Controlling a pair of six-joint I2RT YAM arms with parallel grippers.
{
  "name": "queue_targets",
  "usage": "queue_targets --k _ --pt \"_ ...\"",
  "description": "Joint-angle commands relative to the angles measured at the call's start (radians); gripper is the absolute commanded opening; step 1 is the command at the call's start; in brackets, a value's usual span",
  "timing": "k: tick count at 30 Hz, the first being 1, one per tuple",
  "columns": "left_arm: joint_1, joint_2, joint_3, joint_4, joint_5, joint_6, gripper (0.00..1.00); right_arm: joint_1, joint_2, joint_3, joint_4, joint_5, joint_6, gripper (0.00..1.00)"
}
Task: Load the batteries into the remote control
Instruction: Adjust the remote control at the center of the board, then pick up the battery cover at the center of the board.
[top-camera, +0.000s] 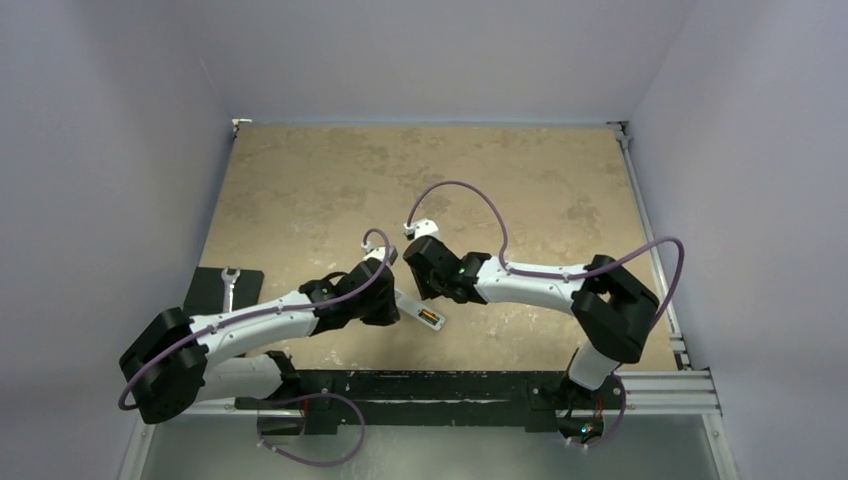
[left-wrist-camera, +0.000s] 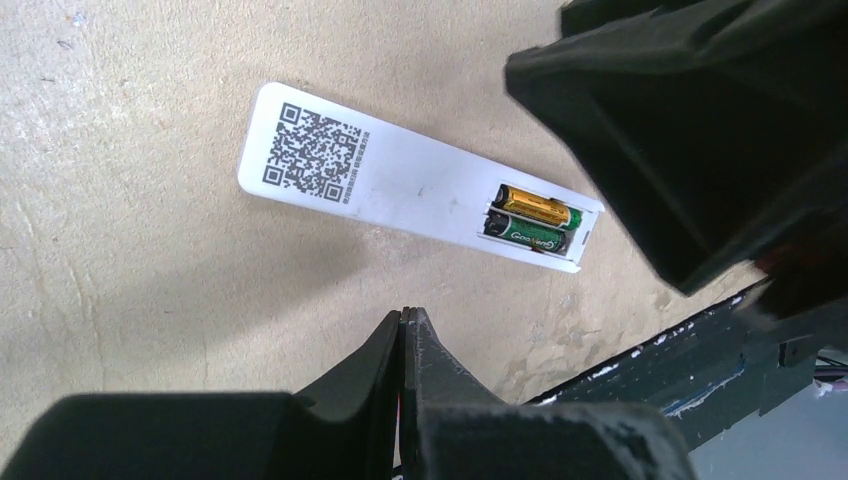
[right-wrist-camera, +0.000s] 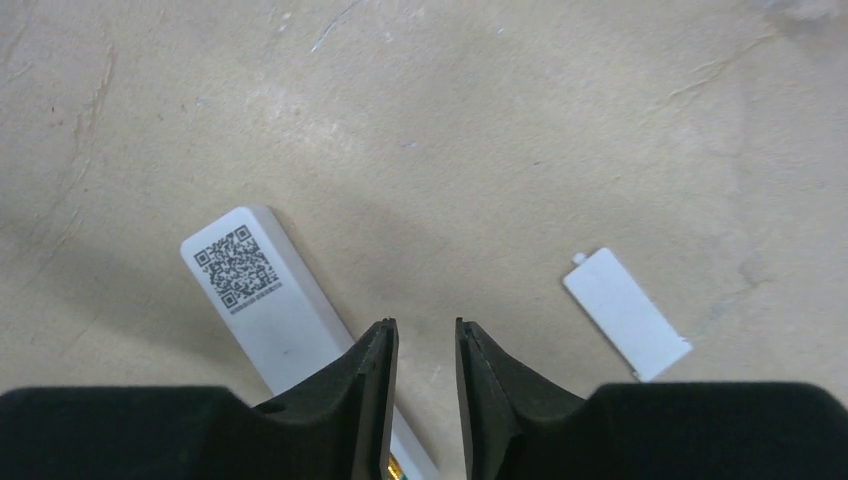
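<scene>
I have the slim white plastic remote control (left-wrist-camera: 400, 185) lying back-up on the tan mottled table (top-camera: 350, 180), near its front edge between the arms. Both small batteries (left-wrist-camera: 533, 222), one gold and one dark green, sit side by side in the open bay. I judge loading nearly done; I'd press each cell flat, gently, bracing the body so it can't skid. My left gripper (left-wrist-camera: 403, 315) is clenched on nothing, and my right gripper (right-wrist-camera: 421, 330) stands slightly parted and empty. Only the left wrist view shows both cells plainly; the right wrist view alone shows the loose white rectangular cover (right-wrist-camera: 627, 313) lying apart.
</scene>
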Motion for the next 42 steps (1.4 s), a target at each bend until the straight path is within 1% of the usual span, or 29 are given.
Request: queue_targets --k 1,7,12,16,20,24,28,34,42 --pt "-0.003 -0.038 -0.010 -0.010 -0.019 -0.008 0.02 -0.039 -0.083 0.020 -0.042 0.064 -0.069 0.38" --pt "-0.004 -0.055 -0.006 -0.023 -0.029 -0.005 0.12 -0.088 -0.121 0.012 -0.071 0.044 -0.133 0.55" --pt "-0.003 -0.081 -0.001 -0.040 -0.049 -0.008 0.27 -0.134 -0.127 0.002 -0.091 -0.006 -0.174 0.69" --pt "-0.004 -0.106 0.005 -0.054 -0.059 -0.008 0.35 -0.165 -0.126 -0.005 -0.099 -0.042 -0.196 0.81" --pt "-0.003 -0.121 0.011 -0.069 -0.065 -0.003 0.41 -0.219 -0.127 -0.024 -0.083 -0.126 -0.213 0.89" --pt "-0.003 -0.135 0.010 -0.068 -0.055 -0.005 0.45 -0.270 -0.119 -0.037 -0.071 -0.196 -0.229 0.90" --pt "-0.004 -0.157 0.005 -0.060 -0.042 -0.011 0.48 -0.292 -0.100 -0.035 -0.071 -0.213 -0.238 0.90" --pt "-0.003 -0.173 0.012 -0.082 -0.050 -0.007 0.51 -0.305 -0.056 -0.027 -0.074 -0.218 -0.238 0.82" --pt "-0.003 -0.196 0.015 -0.104 -0.061 -0.004 0.51 -0.311 -0.007 -0.038 -0.062 -0.241 -0.234 0.78"
